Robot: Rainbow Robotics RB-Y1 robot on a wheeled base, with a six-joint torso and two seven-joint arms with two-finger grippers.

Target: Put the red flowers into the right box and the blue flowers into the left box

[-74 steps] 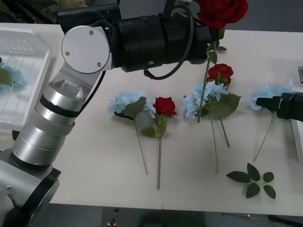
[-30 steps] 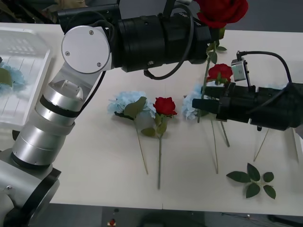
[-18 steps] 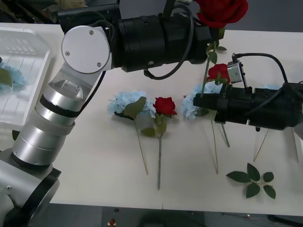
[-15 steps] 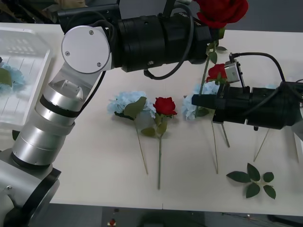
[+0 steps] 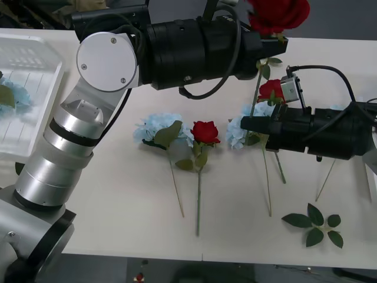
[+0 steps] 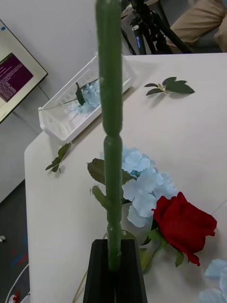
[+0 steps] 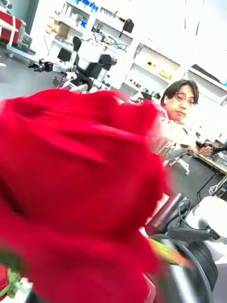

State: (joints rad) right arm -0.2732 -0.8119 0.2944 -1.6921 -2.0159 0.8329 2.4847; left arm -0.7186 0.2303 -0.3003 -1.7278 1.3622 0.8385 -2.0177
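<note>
A red flower [image 5: 277, 13] [image 7: 80, 189] is high at the tip of my opening left gripper [image 5: 268, 38]. Its stem [image 5: 254, 100] [image 6: 111, 142] hangs down over the table. My right gripper [image 5: 243, 124] [image 6: 113, 265] is shut on the lower stem. Two more red flowers [image 5: 205, 132] [image 5: 273, 89] lie on the table among blue flowers [image 5: 154, 127] [image 5: 238, 131]. One red [image 6: 184, 227] and one blue bloom [image 6: 142, 184] lie below the stem. The left box [image 5: 35, 53] [image 6: 61, 125] holds a blue flower [image 5: 12, 97]. The right box [image 5: 372, 177] shows as a thin rim.
A flowerless leaf sprig [image 5: 315, 227] lies near the front right of the table. Two more sprigs [image 6: 170, 86] [image 6: 59, 157] lie near the left box. My left arm [image 5: 177, 53] spans the back of the table.
My right arm came in from the right edge to the hanging stem and stopped there. The raised red bloom shifted slightly. The left arm stayed put.
</note>
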